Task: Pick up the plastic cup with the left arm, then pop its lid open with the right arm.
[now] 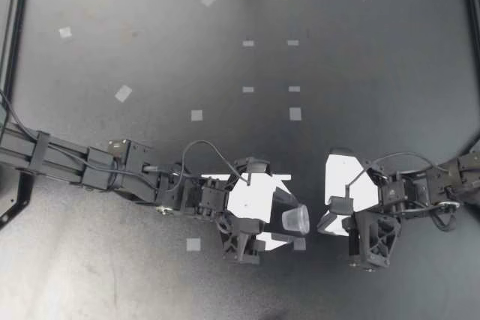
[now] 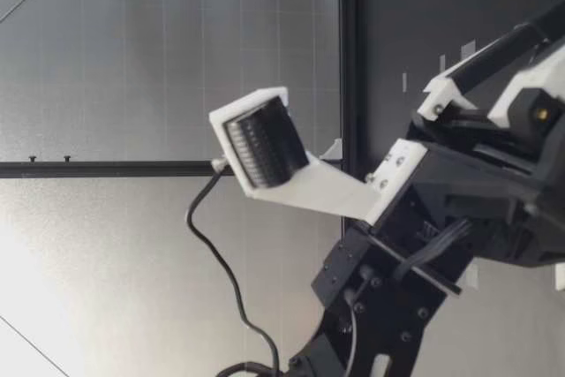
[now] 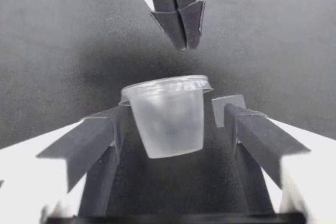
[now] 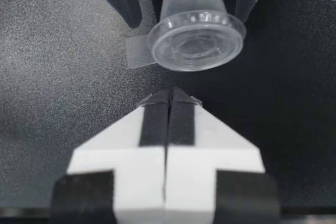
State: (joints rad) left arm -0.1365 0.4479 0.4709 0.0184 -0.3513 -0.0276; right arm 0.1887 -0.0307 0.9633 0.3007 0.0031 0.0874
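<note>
A black worktop (image 1: 240, 5) seen from above, dotted with small squares of pale tape. The left arm (image 1: 112, 168) reaches in from the left and the right arm (image 1: 431, 185) from the right. They face each other tip to tip in the near half of the worktop, a little right of centre. Between them is a small clear plastic cup (image 1: 295, 220), tipped on its side with its lidded top turned to the right.

The left jaws are spread wide with the cup (image 3: 168, 116) between them. One finger (image 3: 100, 140) looks to touch the cup near its rim. The other finger (image 3: 257, 135) stands just apart from it, so the cup is not pinched.

The right jaws are pressed together. Their fingertips (image 4: 156, 108) point straight at the lid of the cup (image 4: 195, 38), just short of its rim and not touching it. A square of tape (image 4: 137, 52) lies on the worktop just beside the rim, on the near side.

The low view shows one arm close up; which arm it is cannot be told.
</note>
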